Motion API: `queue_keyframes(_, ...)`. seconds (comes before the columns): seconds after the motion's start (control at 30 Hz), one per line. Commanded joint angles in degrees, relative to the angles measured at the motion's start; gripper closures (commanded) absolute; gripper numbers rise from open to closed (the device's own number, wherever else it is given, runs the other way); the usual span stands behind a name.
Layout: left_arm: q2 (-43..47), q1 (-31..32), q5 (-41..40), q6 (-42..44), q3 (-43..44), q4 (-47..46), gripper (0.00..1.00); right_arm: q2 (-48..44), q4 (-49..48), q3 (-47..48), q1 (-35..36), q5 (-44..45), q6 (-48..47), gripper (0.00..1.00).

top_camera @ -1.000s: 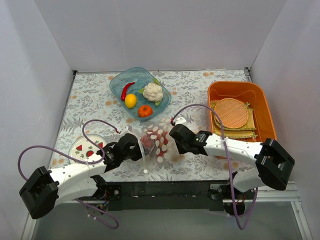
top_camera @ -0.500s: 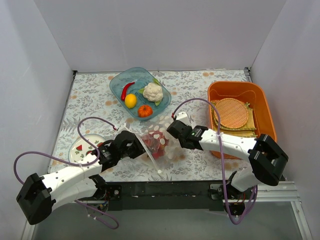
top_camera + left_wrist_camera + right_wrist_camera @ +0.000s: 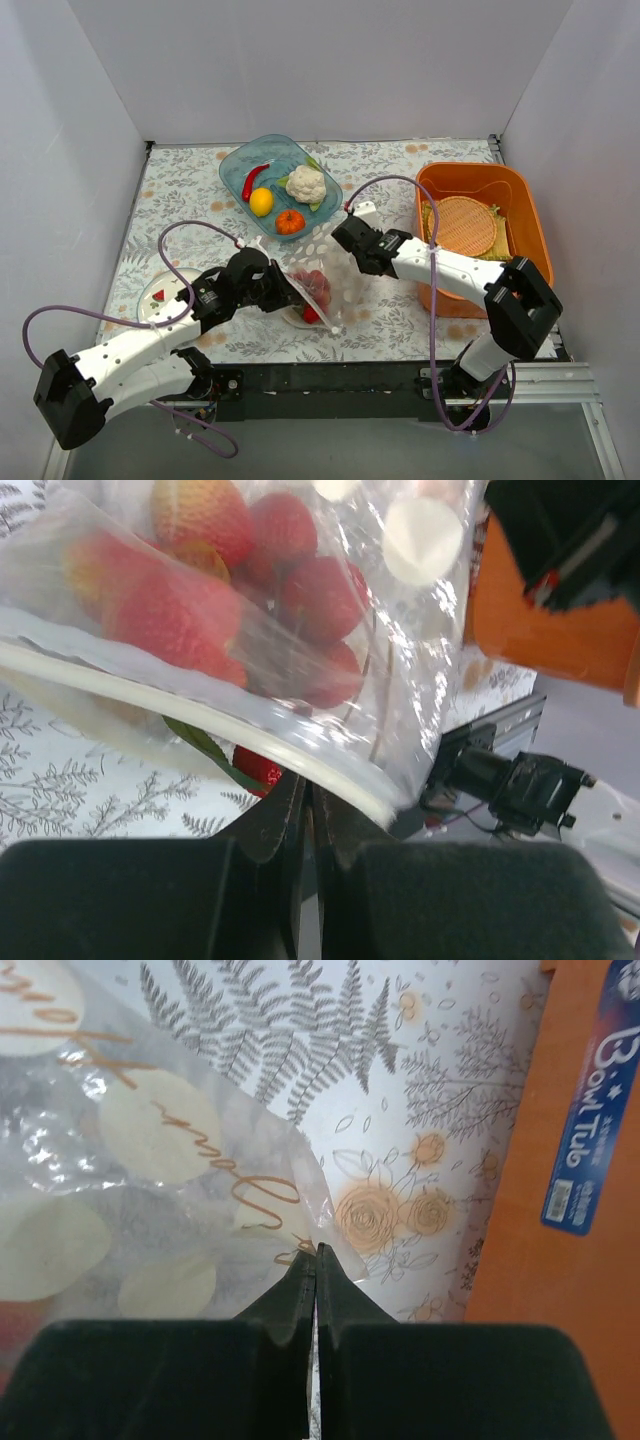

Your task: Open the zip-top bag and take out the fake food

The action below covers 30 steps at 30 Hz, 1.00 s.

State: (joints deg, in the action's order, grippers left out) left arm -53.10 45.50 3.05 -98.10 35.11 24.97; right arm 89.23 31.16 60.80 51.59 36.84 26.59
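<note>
between the two arms, at the near middle of the floral tablecloth, the zip-top bag hangs stretched, clear crinkly plastic with white dots. the left gripper has its fingers pressed together on the bag's near edge; in the left wrist view the left gripper pinches the plastic just under the white zip strip. the right gripper holds the far corner, and the right wrist view shows the right gripper with its fingers squeezed tight on a thin tip of the bag, above the tablecloth and just beside the wall of the orange tub.

toy lychees sit bunched inside the bag, seen as a red cluster from above. one more red lychee with a green leaf shows below the zip strip; whether it is in or out of the bag cannot be told.

behind the bag stands the teal bowl, holding a cauliflower, a lemon, an orange pumpkin-like fruit and a red chili. the fruit-print plate lies at the left, partly under the left arm. woven mats lie in the orange tub at the right.
</note>
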Motion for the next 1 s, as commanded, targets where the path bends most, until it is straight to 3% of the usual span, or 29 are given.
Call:
queue_keyframes(0.0,0.9,-0.3,5.7,2.5,4.0,6.0,1.00,2.5,0.3,6.0,-2.1,1.0,-1.3,0.99)
queue_keyframes(0.43,2.8,-0.3,10.7,5.6,10.7,17.4,1.00,8.9,1.5,11.2,-5.3,-0.6,-2.4,0.99)
queue_keyframes(0.97,4.3,-0.3,18.0,7.9,12.1,22.8,1.00,11.8,2.5,15.6,-6.2,-2.6,-2.9,0.99)
